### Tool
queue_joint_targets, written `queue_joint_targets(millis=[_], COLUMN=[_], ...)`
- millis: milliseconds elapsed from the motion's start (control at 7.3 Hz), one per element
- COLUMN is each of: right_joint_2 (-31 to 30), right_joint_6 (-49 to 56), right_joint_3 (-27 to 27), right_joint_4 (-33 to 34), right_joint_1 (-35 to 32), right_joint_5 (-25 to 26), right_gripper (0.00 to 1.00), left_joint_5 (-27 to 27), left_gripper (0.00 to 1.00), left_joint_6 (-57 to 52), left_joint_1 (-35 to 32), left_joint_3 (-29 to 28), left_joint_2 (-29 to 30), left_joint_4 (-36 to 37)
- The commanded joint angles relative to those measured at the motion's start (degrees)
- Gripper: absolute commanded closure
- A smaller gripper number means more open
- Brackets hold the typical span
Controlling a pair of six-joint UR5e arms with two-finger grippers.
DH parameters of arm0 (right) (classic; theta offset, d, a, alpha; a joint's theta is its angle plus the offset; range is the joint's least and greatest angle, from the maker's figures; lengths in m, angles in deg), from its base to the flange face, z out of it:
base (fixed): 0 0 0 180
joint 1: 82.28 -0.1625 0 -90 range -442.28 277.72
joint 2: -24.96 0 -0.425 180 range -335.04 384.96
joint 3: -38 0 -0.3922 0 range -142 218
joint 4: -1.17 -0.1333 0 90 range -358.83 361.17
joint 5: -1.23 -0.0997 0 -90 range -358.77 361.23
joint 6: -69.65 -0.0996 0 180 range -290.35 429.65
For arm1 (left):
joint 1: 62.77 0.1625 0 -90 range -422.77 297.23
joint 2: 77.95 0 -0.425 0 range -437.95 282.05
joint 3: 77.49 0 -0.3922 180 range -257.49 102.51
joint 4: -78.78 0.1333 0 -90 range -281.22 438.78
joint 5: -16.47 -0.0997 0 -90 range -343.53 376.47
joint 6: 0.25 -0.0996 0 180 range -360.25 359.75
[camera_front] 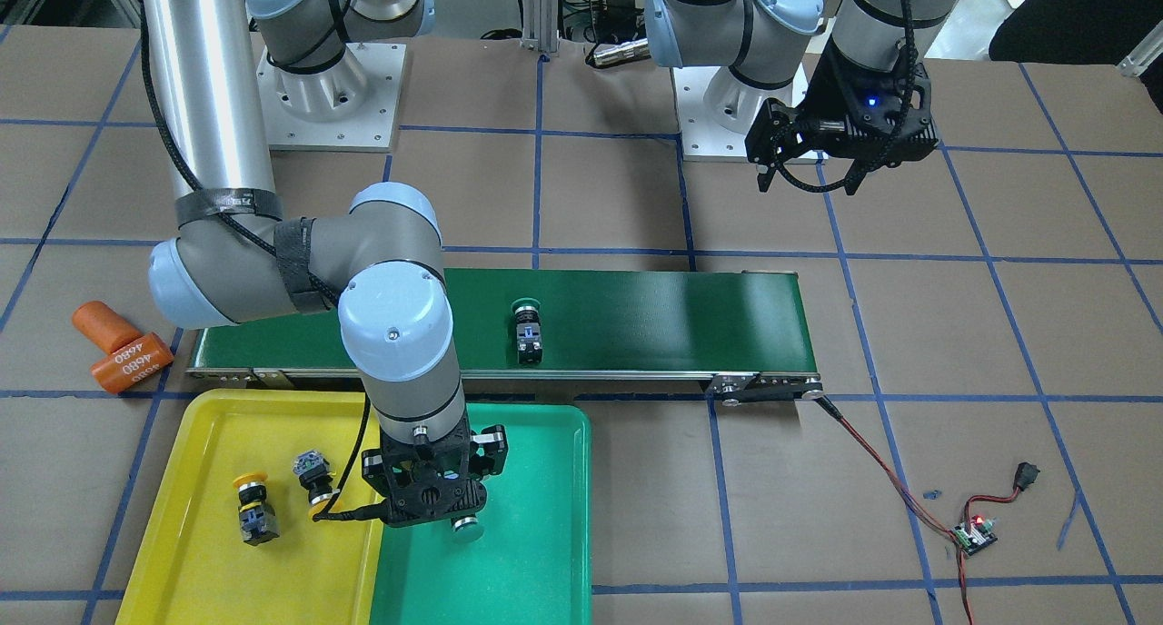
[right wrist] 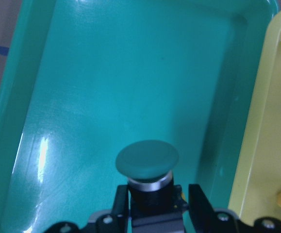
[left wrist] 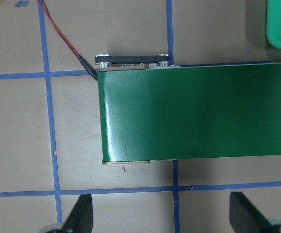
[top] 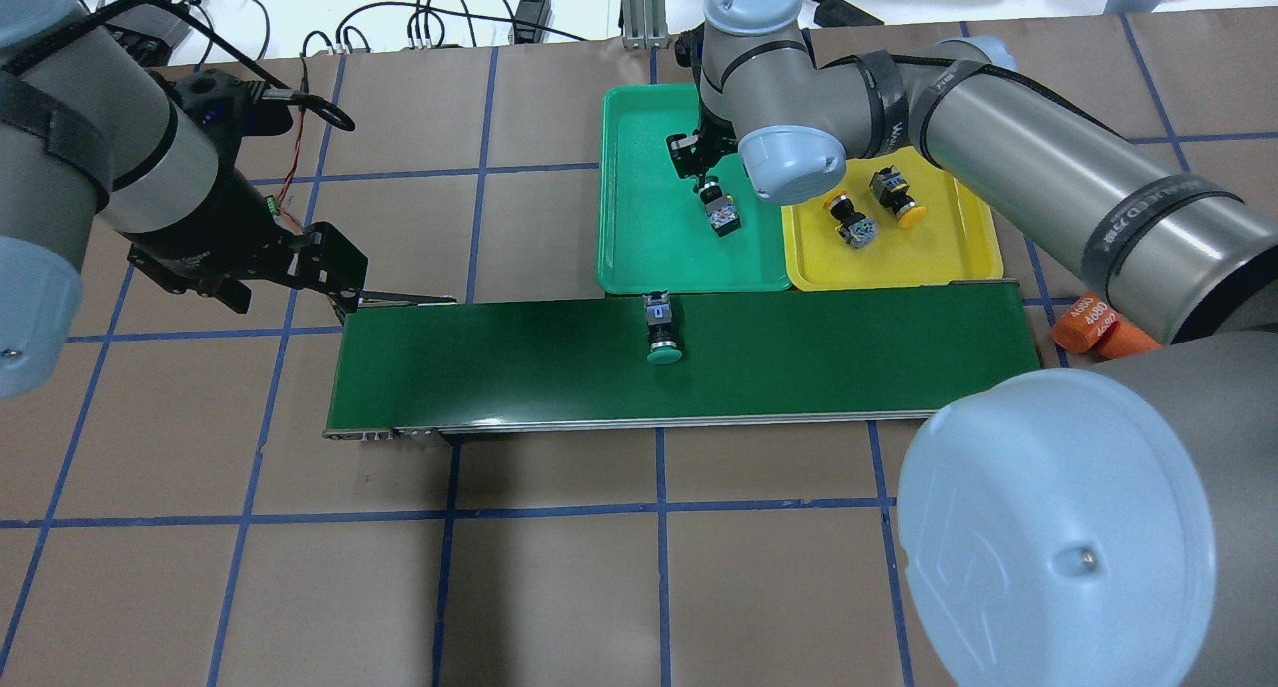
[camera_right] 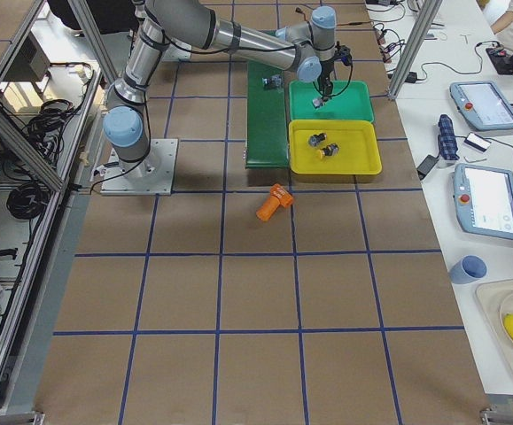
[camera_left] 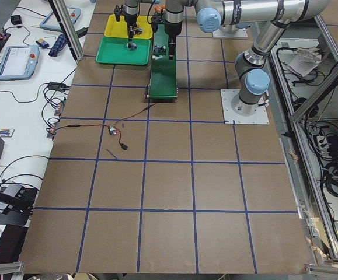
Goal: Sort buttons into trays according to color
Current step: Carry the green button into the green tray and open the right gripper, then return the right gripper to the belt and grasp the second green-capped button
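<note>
My right gripper (camera_front: 443, 509) hangs over the green tray (camera_front: 536, 480) near its border with the yellow tray (camera_front: 209, 425). It is letting go of a green button (right wrist: 147, 159), cap pointing down at the tray floor, one finger on each side of its black body. A second green button (top: 661, 330) lies on the dark-green conveyor (top: 849, 357), close to the green tray's edge. Two yellow buttons (camera_front: 253, 511) (camera_front: 313, 478) lie in the yellow tray. My left gripper (camera_front: 809, 182) hovers open above the conveyor's far end (left wrist: 130, 116), holding nothing.
Two orange cylinders (camera_front: 118, 348) lie on the table beside the conveyor's end near the yellow tray. A small controller board (camera_front: 974, 534) with red and black wires runs to the conveyor's other end. Both arm bases (camera_front: 327, 89) stand behind the belt.
</note>
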Motion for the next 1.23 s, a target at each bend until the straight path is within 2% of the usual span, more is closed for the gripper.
queue_joint_targets(millis=[0, 137, 411, 548, 822, 1097], right_joint_2=[-0.36, -1.58, -7.88, -10.71, -15.19, -17.41], right_joint_6=[-1.26, -1.44, -4.24, -4.34, -7.30, -8.03], right_joint_3=[-0.33, -0.41, -0.85, -3.55, -11.45, -16.13], right_joint_4=[-0.23, -2.15, -14.49, -16.99, -16.32, -16.05], right_joint_1=[-0.06, -0.41, -0.85, -1.02, -1.20, -2.42], right_joint_5=[0.04, 0.04, -0.05, -0.13, -1.28, -3.29], right_gripper=[0.00, 0.00, 0.00, 0.00, 0.01, 0.03], left_joint_5=[-0.03, 0.14, 0.23, 0.14, 0.23, 0.41], left_gripper=[0.00, 0.00, 0.00, 0.00, 0.00, 0.00], left_joint_6=[0.00, 0.09, 0.09, 0.09, 0.09, 0.09], left_joint_1=[0.00, -0.09, -0.17, -0.18, -0.18, -0.44], left_joint_3=[0.17, 0.00, 0.00, 0.08, 0.08, 0.08], left_joint_2=[-0.02, -0.02, -0.02, -0.11, -0.11, -0.11], left_joint_4=[0.44, 0.70, 0.70, 1.05, 1.06, 1.06])
